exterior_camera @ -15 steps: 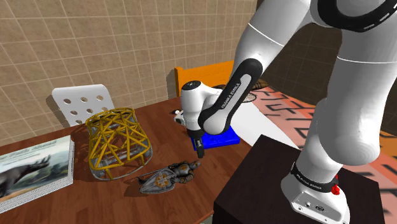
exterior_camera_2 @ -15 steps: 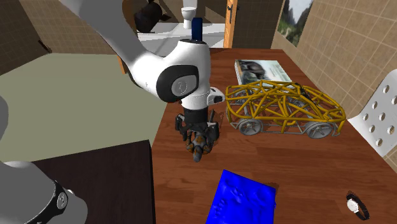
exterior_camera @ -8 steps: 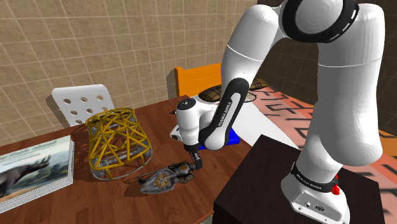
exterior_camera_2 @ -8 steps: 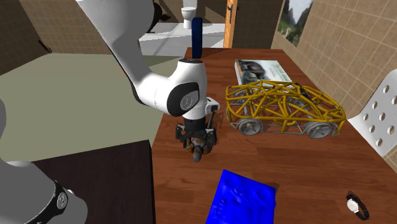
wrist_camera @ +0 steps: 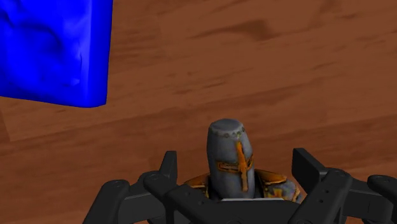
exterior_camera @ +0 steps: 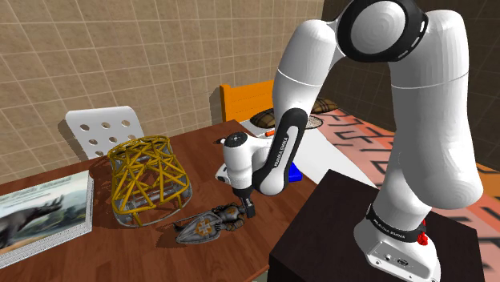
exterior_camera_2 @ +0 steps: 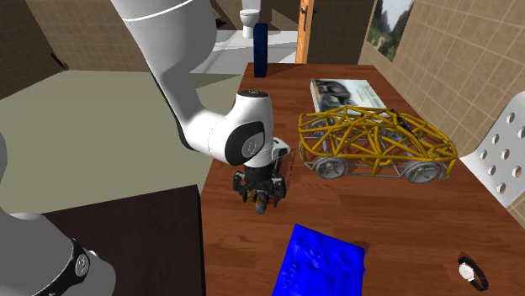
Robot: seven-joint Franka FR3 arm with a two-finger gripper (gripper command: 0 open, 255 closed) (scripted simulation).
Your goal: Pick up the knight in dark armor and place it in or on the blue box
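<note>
Jaws lower, astride grey-helmeted, orange-trimmed knight [wrist_camera: 230, 159]

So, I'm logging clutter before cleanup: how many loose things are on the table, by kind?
Knight figure: 1
Blue box: 1
Yellow wire car: 1
Book: 1
Wristwatch: 1
Dark blue cylinder: 1
Total: 6

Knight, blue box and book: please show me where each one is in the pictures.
knight [wrist_camera: 224, 147]: wrist view, on its grey helmet.
blue box [exterior_camera_2: 324, 262]: second exterior view, middle of its top face.
book [exterior_camera_2: 347, 92]: second exterior view, on its cover.
</note>
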